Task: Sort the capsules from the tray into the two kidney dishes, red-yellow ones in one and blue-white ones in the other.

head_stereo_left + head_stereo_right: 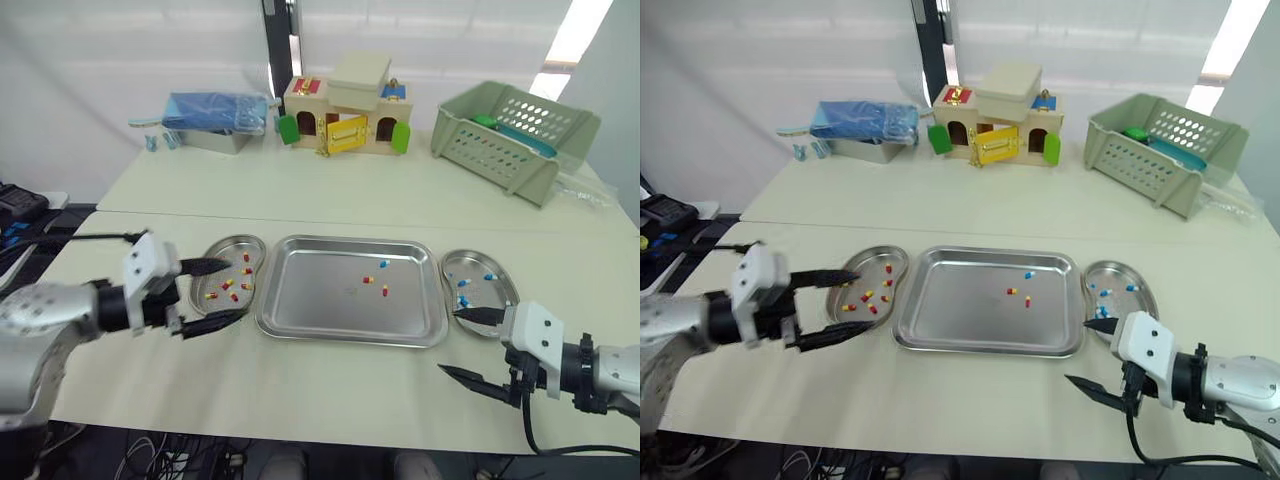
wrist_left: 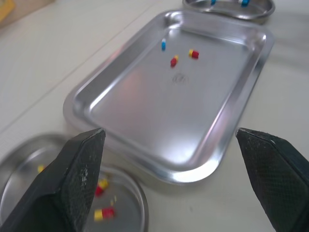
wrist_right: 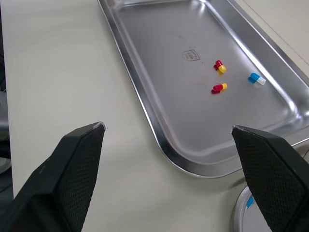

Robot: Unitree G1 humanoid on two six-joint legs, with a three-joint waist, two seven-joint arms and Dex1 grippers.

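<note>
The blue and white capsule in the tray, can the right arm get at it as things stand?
Probably yes. The right pincer is open by the tray's near corner, and the capsule lies apart from the others with nothing over it.

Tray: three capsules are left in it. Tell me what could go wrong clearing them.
1. The two red-yellow capsules lie close together, the blue-white capsule just beyond; wide-open jaws might catch or knock a neighbour.
2. The tray is smooth, shiny metal, so a capsule may skid away from closing jaws.
3. The left kidney dish holds red-yellow, the right kidney dish blue-white; a wrong drop would mix them.
</note>
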